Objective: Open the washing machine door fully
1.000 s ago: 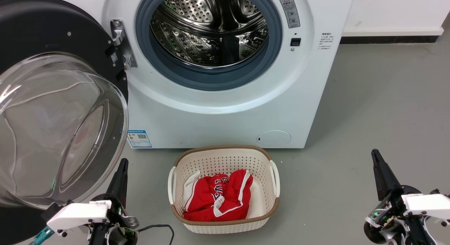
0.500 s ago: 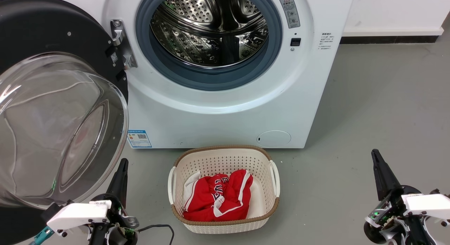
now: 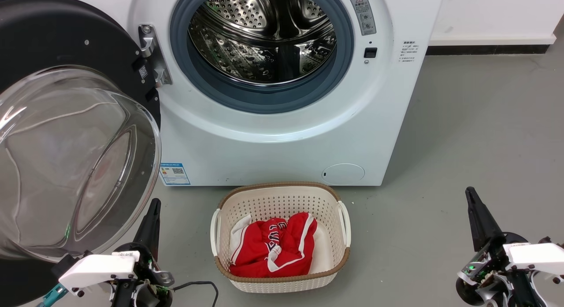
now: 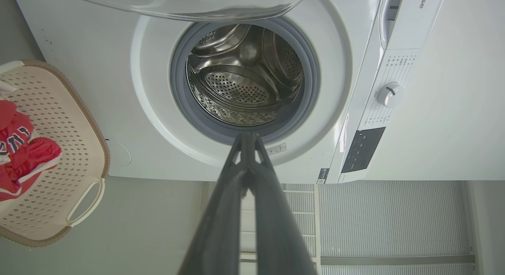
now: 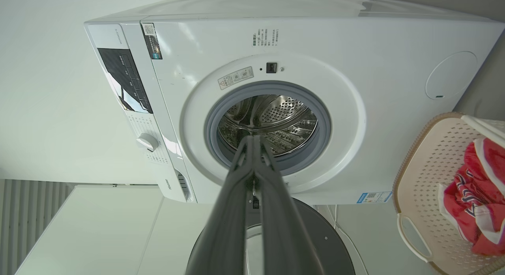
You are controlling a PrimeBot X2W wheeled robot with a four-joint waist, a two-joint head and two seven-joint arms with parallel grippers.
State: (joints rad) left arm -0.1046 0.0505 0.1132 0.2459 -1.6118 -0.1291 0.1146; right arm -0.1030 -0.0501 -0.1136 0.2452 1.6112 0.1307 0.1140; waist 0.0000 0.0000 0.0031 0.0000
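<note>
The white washing machine point(image 3: 282, 144) stands ahead with its steel drum point(image 3: 264, 38) exposed inside the blue-grey gasket. The washing machine door point(image 3: 53, 42) is swung wide to the left on its metal hinge point(image 3: 152, 53), its black frame and clear glass bowl point(image 3: 75, 161) facing me. My left gripper point(image 3: 153, 205) sits low at the lower left, just under the bowl's rim, fingers shut with nothing held. My right gripper point(image 3: 471, 194) rests at the lower right over the floor, also shut and empty. Both wrist views look along closed fingers point(image 4: 246, 156) point(image 5: 254, 156) at the open drum.
A cream perforated laundry basket point(image 3: 282, 201) with a red and white garment point(image 3: 273, 245) stands on the grey floor in front of the machine, between my grippers. A white wall with dark skirting point(image 3: 489, 49) runs behind at the right.
</note>
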